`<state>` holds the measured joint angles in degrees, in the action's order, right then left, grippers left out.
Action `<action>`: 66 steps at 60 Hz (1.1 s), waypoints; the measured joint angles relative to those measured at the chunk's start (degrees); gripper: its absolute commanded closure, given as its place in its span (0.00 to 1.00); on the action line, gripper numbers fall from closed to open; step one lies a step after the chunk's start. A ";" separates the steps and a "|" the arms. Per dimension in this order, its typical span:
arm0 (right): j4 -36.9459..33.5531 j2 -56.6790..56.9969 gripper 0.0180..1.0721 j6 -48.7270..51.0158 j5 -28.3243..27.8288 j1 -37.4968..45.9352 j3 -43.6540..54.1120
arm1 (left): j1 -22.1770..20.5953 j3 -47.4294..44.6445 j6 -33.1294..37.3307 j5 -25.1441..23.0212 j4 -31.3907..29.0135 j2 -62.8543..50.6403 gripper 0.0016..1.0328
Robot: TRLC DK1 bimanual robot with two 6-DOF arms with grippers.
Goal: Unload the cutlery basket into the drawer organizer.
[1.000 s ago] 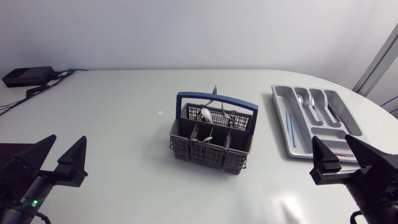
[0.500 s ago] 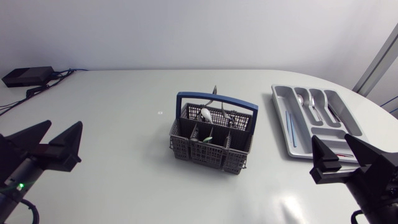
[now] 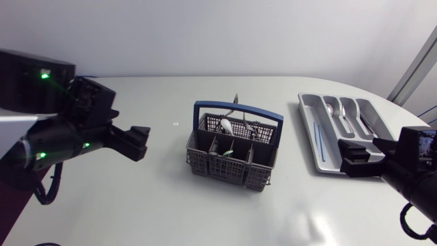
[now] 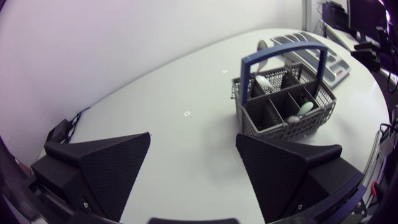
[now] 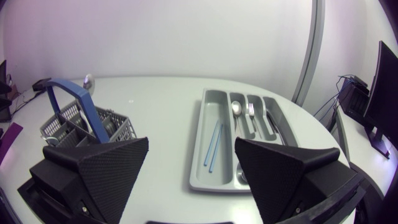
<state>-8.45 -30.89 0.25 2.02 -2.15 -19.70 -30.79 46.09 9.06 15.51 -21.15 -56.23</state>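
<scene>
A grey plastic cutlery basket with a blue arched handle (image 3: 232, 154) is standing upright near the middle of the white table (image 3: 136, 205), well apart from a light grey plastic drawer organizer (image 3: 306, 126) that is lying flat toward the table's right side. Inside the basket, a white-handled utensil (image 3: 224, 125) is leaning in a rear compartment, with other cutlery beside it that is too small to make out. In the organizer, a pair of thin blue sticks (image 5: 212, 146) is lying in the long compartment on the side facing the basket, and a metal spoon (image 5: 236, 109) and a metal fork (image 5: 251, 112) are resting in the narrower slots next to it. The left gripper (image 4: 193, 140) is hovering above the table's left part with its wedge fingers spread wide and nothing between them, the basket (image 4: 286, 106) showing ahead of it. The right gripper (image 5: 191, 142) is hanging near the organizer's near end (image 5: 198, 155), its fingers likewise standing wide apart and holding nothing, with the basket (image 5: 81, 124) off to one side.
</scene>
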 measured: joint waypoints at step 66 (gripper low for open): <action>-17.97 -23.12 0.05 10.93 -10.86 -0.07 -11.47 | -23.78 33.81 5.11 6.47 -15.43 -42.18 0.44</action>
<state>-26.41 -54.02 11.18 -8.84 -2.22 -31.18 -54.57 79.90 14.17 21.98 -36.58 -98.41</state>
